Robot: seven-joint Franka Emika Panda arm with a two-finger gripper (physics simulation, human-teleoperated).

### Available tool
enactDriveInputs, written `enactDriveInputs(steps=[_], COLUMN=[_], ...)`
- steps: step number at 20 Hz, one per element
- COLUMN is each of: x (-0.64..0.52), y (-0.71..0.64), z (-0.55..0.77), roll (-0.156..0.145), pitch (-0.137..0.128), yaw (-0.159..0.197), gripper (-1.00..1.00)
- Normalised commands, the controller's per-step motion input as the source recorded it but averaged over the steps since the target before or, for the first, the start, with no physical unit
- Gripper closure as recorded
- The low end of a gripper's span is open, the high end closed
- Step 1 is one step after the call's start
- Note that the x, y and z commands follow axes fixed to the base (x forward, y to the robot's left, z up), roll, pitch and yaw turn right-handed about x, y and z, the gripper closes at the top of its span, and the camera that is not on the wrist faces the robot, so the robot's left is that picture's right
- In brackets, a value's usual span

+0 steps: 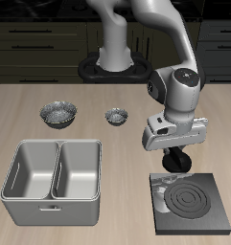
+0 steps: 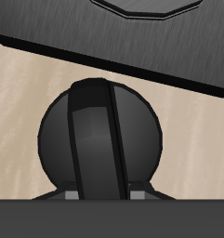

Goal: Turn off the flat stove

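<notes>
My gripper (image 1: 173, 163) hung over the knob (image 2: 101, 144) of the stove (image 1: 192, 205) at lower right, fingers hidden so I could not tell their state; next, probably a careful grip and turn.

The flat stove (image 1: 194, 203) is coloured dark grey, and dark rings inside rings are drawn on it. Its round knob (image 2: 102, 141) is seen as black. The tray (image 1: 52, 180) is coloured light grey. The table (image 1: 117, 172) is patterned like pale wood.
</notes>
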Motion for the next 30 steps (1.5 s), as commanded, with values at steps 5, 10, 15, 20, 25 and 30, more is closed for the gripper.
enactDriveInputs(steps=[5, 10, 15, 20, 25, 30], x=[0.01, -0.01, 0.02, 0.0, 0.01, -0.02], y=[-0.05, 0.0, 0.01, 0.0, -0.01, 0.06], z=[0.04, -0.01, -0.03, 0.01, 0.04, 0.03], roll=[-0.009, -0.006, -0.008, -0.005, 0.003, 0.008], pitch=[0.006, 0.017, 0.026, 0.02, 0.009, -0.001], yaw=[-0.07, -0.062, -0.086, -0.096, -0.074, -0.045], gripper=[1.0, 1.0, 1.0, 1.0, 1.0, 1.0])
